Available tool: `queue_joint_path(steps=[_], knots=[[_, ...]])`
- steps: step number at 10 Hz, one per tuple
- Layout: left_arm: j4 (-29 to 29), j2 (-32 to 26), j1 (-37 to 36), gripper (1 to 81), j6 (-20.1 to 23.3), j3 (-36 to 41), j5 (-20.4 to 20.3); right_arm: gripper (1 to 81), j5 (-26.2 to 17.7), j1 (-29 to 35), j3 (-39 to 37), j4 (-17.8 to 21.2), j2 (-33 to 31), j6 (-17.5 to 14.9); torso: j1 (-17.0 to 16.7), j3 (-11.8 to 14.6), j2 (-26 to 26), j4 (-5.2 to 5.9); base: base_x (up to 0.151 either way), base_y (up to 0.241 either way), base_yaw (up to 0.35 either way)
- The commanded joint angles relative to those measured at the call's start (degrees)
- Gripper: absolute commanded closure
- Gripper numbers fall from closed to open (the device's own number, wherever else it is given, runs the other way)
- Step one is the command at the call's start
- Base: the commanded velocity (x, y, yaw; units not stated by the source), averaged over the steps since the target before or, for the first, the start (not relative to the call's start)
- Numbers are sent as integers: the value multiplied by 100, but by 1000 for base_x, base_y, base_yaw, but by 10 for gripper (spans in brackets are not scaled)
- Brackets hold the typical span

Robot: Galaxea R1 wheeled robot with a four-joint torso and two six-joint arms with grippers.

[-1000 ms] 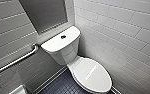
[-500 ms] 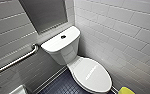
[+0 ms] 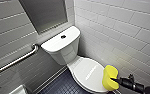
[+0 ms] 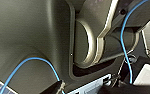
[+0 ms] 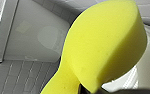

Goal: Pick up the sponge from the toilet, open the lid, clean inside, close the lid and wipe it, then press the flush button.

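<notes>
Sponge [image 3: 109, 76] first: it stands on end in the right gripper [image 3: 114, 80], whose dark tips pinch its narrow middle. It hangs by the wall-side rim of the lid [image 3: 87, 72], towards the bowl's front. Whether the foam touches the lid I cannot tell. From the right wrist the sponge [image 5: 103, 47] shows large and close, its rounded end up, with pale tile behind it.

The toilet [image 3: 66, 53] sits in the corner, set square to the walls. Its lid is down flat over the bowl. The flush button [image 3: 63, 36], small and dark, lies in the middle of the tank top, well apart from the sponge.

A steel grab bar [image 3: 17, 60] slants along the grey tiled wall to the left of the tank. A grey recess [image 3: 44, 13] is set in the wall above it. The floor [image 3: 62, 86] is dark blue small tile. From the left wrist I see blue cables [image 4: 124, 37] running over the robot's own dark body.
</notes>
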Motion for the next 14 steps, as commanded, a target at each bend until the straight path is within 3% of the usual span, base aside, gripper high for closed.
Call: queue_joint_path(steps=[1,10,11,13,14], knots=[[-40,-91,117,10,-11,132,422,811,-1350,1083,-1532,276,1498,64,0,0,0,0,0,0,0],[-49,-109,108,10,-47,97,422,811,-1938,1743,-3439,197,4073,64,0,0,2,0,0,0,0],[-49,-109,108,10,-55,97,422,811,-2105,1769,-3746,33,4363,64,0,0,2,0,0,0,0],[-49,-100,108,10,-55,97,422,811,-2695,1831,-4188,-673,4893,64,0,0,2,0,0,0,0],[-49,-100,108,10,-55,97,413,811,-2827,1805,-4293,-805,5042,64,0,-2,2,0,0,0,0]])
